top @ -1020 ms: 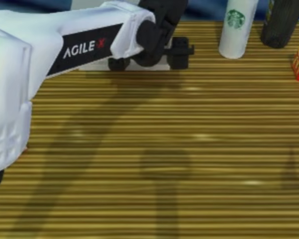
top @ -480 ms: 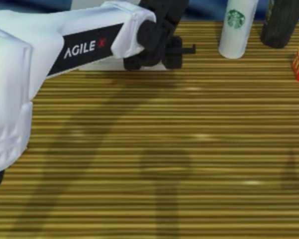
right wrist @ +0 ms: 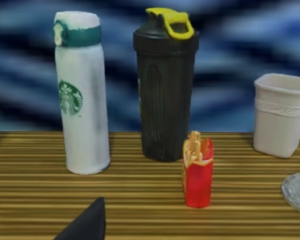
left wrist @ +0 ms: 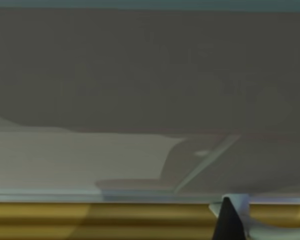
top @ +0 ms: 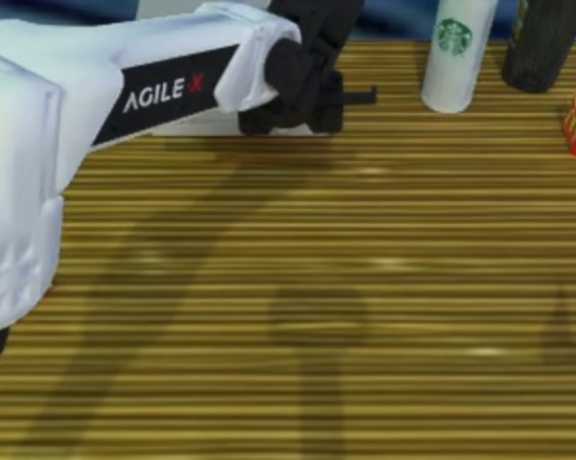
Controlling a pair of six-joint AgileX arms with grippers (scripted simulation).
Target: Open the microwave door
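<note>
I am working my left arm alone, reaching across the far left of the striped wooden table (top: 383, 287) toward the microwave (top: 187, 123), which is mostly hidden under the arm in the top view, with only a pale strip of it showing at the far edge. The left gripper (top: 350, 94) is sitting at the microwave's front, and the left wrist view is filled by the greyish translucent window of the microwave door (left wrist: 150, 70), very close. I cannot tell whether its fingers are apart or together, nor whether they are gripping anything. I judge I am at the step of engaging the door's edge; the next move calls for a sure hold and a swinging pull along the door's arc. My right arm is parked out of the top view; its wrist camera is looking at a white tumbler (right wrist: 81, 95) bearing a green Starbucks-style logo, a black shaker bottle (right wrist: 164, 85) with a yellow lid, a red fries carton (right wrist: 197, 172) and a white cup (right wrist: 281, 114). "AGILEX" is readable on my left arm.
</note>
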